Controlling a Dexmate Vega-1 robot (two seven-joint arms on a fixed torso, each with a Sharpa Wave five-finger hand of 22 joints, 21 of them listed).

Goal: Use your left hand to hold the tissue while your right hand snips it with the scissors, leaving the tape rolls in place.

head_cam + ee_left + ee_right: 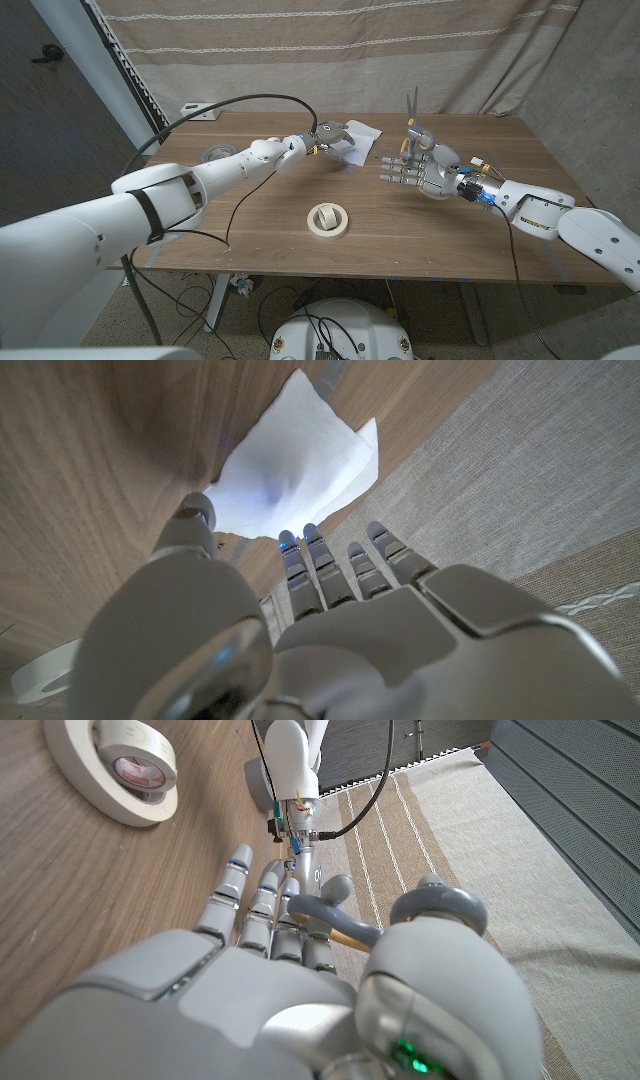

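Three tape rolls sit on the wooden table (250, 235): at far left a pale, clear-looking roll (217, 153) lies near the back edge, and a cream masking tape roll (327, 220) lies flat near the middle front with a small one inside it. Moving right from the first roll, the left hand (328, 137) reaches out over the white tissue (357, 143), which lies toward the back of the table, just left of centre. From the left wrist view, the fingers (330, 570) are extended close together with their tips at the tissue's near edge, thumb off to one side; whether they actually pinch the sheet, I can't tell. Over to the right now: the right hand (418, 168) holds the scissors (412, 118) up off the table, blades pointing straight up and slightly open, grey handle loops hooked around the thumb and a finger, the other fingers spread forward. Scissors and tissue are near each other but apart.
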